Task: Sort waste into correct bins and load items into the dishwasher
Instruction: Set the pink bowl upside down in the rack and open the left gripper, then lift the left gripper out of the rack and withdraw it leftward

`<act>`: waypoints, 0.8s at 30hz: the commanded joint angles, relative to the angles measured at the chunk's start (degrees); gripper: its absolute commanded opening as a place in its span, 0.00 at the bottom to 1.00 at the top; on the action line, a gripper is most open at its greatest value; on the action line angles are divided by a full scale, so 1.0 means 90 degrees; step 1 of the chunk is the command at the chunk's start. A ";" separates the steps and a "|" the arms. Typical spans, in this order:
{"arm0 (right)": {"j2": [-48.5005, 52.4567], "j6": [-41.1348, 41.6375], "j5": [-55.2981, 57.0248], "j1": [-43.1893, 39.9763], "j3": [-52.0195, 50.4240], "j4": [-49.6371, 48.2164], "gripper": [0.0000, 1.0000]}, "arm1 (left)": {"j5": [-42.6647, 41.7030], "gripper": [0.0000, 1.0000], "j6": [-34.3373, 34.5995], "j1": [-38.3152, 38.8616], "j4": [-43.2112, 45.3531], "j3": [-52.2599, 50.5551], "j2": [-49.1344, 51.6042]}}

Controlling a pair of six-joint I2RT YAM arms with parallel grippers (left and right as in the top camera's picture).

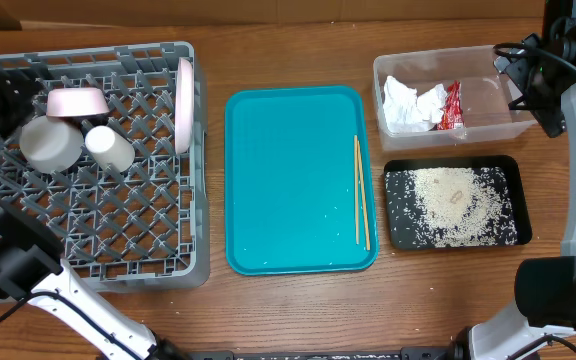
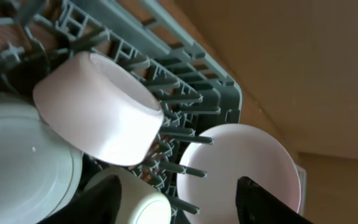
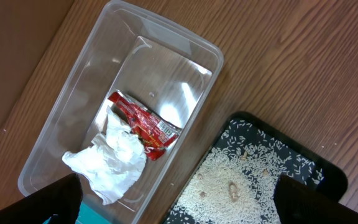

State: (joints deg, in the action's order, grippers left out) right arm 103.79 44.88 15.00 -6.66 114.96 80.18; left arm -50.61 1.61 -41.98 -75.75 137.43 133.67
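Sitting in large grey lattice-floored plastic dish rack (image 1: 138, 250): pale pink round bowl (image 1: 76, 101), white bowl (image 1: 50, 143), small white cup (image 1: 110, 147), pink-white round plate (image 1: 184, 105) on edge.
Teal tray (image 1: 288, 180): thin wooden chopsticks (image 1: 361, 190) near its right rim.
Clear plastic tub (image 1: 488, 100): crumpled white paper napkin (image 1: 408, 103), small red wrapper (image 1: 451, 105).
Black tray (image 1: 521, 190): whitish rice scraps (image 1: 453, 205).
Left jaws: spread, pinching nothing, by the rack's dishes.
Right jaws: spread wide, empty.

In grey rack (image 2: 185, 68), ahead of left gripper (image 2: 182, 208): pink bowl (image 2: 98, 112) tipped, white bowl (image 2: 17, 168), white cup (image 2: 142, 202) close by, plate (image 2: 241, 162) on edge at wall. Under right gripper (image 3: 185, 202): napkin (image 3: 114, 165) & red wrapper (image 3: 145, 124) touching in clear tub (image 3: 185, 56); rice (image 3: 229, 180) in black tray (image 3: 291, 149) beside. The chopsticks (image 1: 361, 190) lie parallel betw. both.
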 commanded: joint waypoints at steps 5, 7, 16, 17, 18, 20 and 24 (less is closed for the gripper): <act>-0.0049 -0.0039 0.0041 0.0005 0.0066 -0.0017 1.00 | 0.0685 0.38 0.0131 0.0469 -0.0209 0.1039 -0.0075; -0.0049 -0.0039 0.0041 0.0005 0.0066 -0.0017 1.00 | 0.1469 0.31 0.0131 0.0653 -0.0231 0.1018 -0.0061; -0.0049 -0.0039 0.0041 0.0005 0.0066 -0.0017 1.00 | 0.3791 0.04 0.0138 0.1664 0.0410 0.0449 0.0012; -0.0049 -0.0039 0.0041 0.0005 0.0066 -0.0017 1.00 | 0.3900 0.04 0.0163 0.1727 0.0568 0.0357 0.0012; -0.0049 -0.0039 0.0041 0.0005 0.0066 -0.0017 1.00 | 0.4401 0.04 0.0325 0.1875 0.0957 0.0134 0.0012; -0.0049 -0.0039 0.0041 0.0005 0.0066 -0.0017 1.00 | 0.5248 0.04 0.0568 0.1991 0.1263 -0.0078 0.0012; -0.0049 -0.0039 0.0041 0.0005 0.0066 -0.0017 1.00 | 0.6428 0.04 0.0855 0.2127 0.1370 -0.0328 0.0012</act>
State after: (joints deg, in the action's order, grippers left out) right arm 103.79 44.91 15.00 -6.66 114.96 80.18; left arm -6.79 5.82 -23.55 -63.88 136.22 133.62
